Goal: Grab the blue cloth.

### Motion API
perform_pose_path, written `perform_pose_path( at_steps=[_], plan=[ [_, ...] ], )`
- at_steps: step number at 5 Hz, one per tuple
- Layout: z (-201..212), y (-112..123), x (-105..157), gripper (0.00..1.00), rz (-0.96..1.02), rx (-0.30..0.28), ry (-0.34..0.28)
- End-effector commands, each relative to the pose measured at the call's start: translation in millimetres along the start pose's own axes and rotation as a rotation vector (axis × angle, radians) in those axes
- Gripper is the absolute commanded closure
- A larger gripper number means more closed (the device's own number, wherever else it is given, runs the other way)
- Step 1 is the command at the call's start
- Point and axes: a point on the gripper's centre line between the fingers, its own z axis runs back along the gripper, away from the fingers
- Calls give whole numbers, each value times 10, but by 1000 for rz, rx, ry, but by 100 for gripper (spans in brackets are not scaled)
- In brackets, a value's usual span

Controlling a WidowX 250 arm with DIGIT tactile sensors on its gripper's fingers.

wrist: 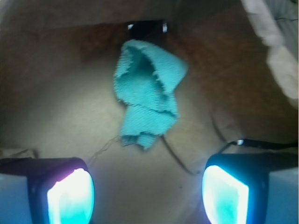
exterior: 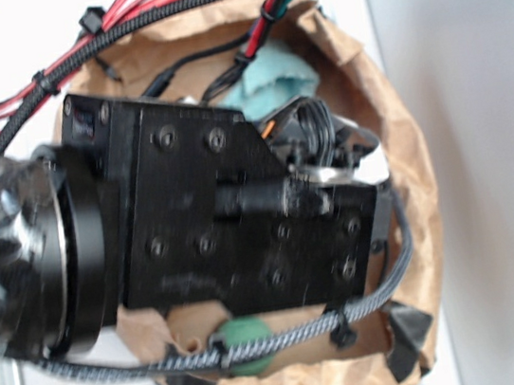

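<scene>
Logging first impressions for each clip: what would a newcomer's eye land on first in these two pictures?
In the wrist view, the blue cloth lies crumpled on brown paper, straight ahead of the gripper, whose two glowing fingers stand wide apart near the bottom corners. In the exterior view, the black arm fills the frame over a paper bag, with a green ball peeking out below.

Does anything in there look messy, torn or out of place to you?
Mostly the blue cloth: it lies crumpled in folds with frayed edges and loose threads trailing across the brown paper. The paper bag's rim looks rumpled and torn. The open gripper hangs short of the cloth.
</scene>
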Motion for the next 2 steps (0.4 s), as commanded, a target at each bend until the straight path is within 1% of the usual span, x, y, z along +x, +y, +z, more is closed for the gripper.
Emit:
perform_pose_path(
  at_steps=[1, 2],
  plan=[
    [-349, 198, 266, 0, 36, -50, -76],
    [-551, 161, 270, 0, 47, -78, -92]
  ],
)
